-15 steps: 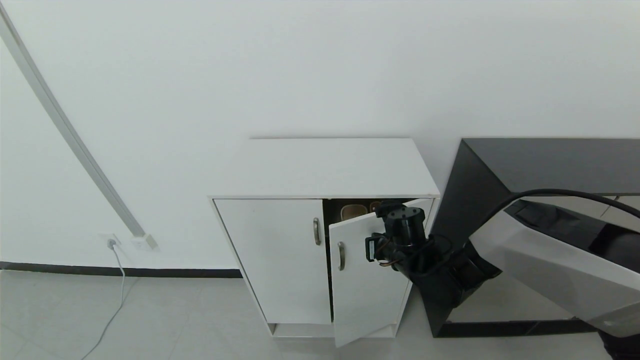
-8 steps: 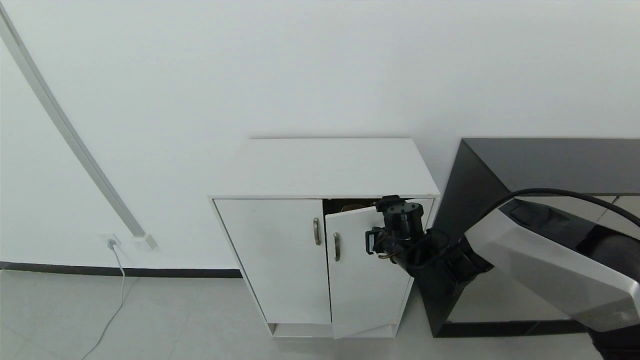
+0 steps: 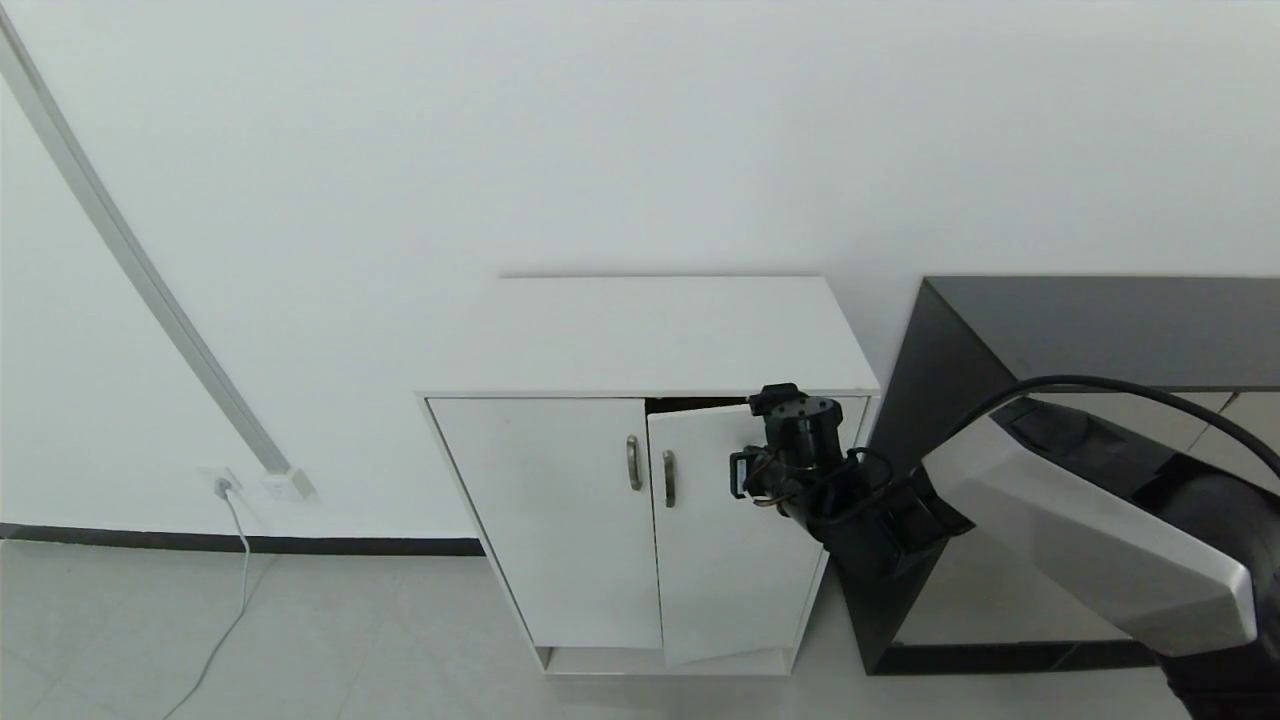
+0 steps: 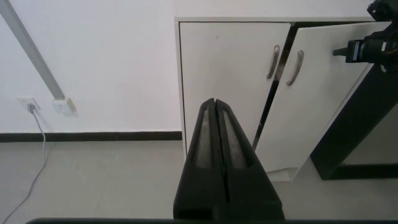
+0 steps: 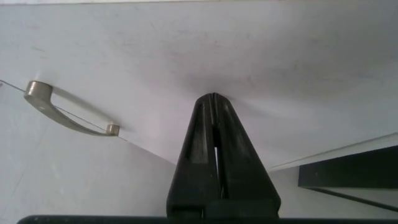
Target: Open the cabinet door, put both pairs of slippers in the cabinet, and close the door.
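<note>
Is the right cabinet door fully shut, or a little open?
A little open. The right door stands at an angle to the left door, with a dark gap along its top.

No writing, label, number or sign can be read anywhere. The white two-door wooden cabinet [image 3: 640, 340] in the middle of the frame has plain, unprinted faces. The small white wall socket [image 3: 222, 483] at lower left is too small to show any marking.
</note>
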Controlling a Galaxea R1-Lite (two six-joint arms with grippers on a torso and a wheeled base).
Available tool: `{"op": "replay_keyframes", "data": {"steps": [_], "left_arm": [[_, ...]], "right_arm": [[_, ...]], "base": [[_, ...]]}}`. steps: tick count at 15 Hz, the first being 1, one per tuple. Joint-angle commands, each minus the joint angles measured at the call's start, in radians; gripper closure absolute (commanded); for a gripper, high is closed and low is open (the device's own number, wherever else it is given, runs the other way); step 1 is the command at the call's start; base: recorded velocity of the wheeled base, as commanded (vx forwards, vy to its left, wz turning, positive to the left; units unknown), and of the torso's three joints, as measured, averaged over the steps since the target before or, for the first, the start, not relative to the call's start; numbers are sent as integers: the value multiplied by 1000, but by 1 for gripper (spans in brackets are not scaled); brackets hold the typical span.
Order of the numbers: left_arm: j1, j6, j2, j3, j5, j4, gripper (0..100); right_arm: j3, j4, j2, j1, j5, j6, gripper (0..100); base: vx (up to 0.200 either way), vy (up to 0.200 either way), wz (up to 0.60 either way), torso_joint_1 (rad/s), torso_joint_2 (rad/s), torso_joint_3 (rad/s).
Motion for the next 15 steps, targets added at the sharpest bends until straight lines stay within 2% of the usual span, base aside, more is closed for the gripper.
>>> {"op": "replay_keyframes", "data": {"steps": [1,15], "left_arm": [[0,0,0,0,1,0,100],[0,0,0,0,1,0,100]], "right_arm": [[-34,5,22,-3,-1,-5,100],[-60,11,40,-18,-2,-22,100]], "base": [[0,0,0,0,0,0],[0,0,0,0,0,0]]}}
